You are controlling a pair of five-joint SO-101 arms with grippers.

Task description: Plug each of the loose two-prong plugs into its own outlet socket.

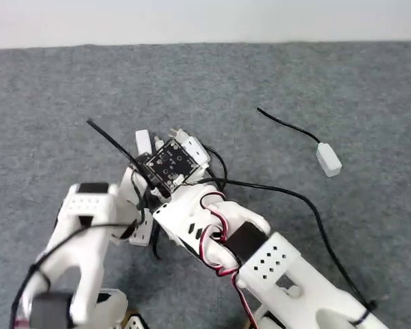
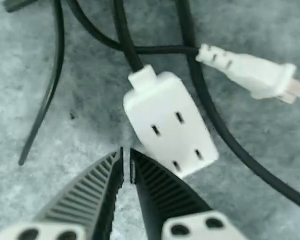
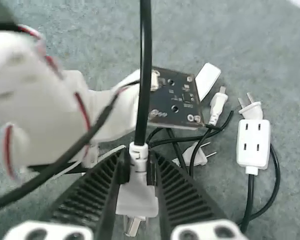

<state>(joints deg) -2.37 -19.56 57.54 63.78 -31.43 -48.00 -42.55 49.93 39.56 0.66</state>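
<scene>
My left gripper [image 2: 125, 156] is shut with nothing between its ribbed fingers, its tips just beside a white outlet block [image 2: 167, 125] lying on the grey carpet. The block [image 1: 194, 149] has several empty slot pairs facing up. Past it lies a loose white two-prong plug [image 2: 250, 75]. My right gripper [image 3: 137, 159] is shut on another white plug [image 3: 136, 197], whose black cable [image 3: 144, 75] rises straight away from it. The right wrist view has the outlet block [image 3: 253, 142] beyond the other arm's black camera board [image 3: 174, 100], with loose plugs [image 3: 250, 106] near it.
Black cables [image 2: 210, 120] cross the carpet around the block. A separate white block [image 1: 328, 159] with a thin black cable lies apart at the right. The two arms are close together in the middle; open carpet [image 1: 274, 75] lies toward the back and right.
</scene>
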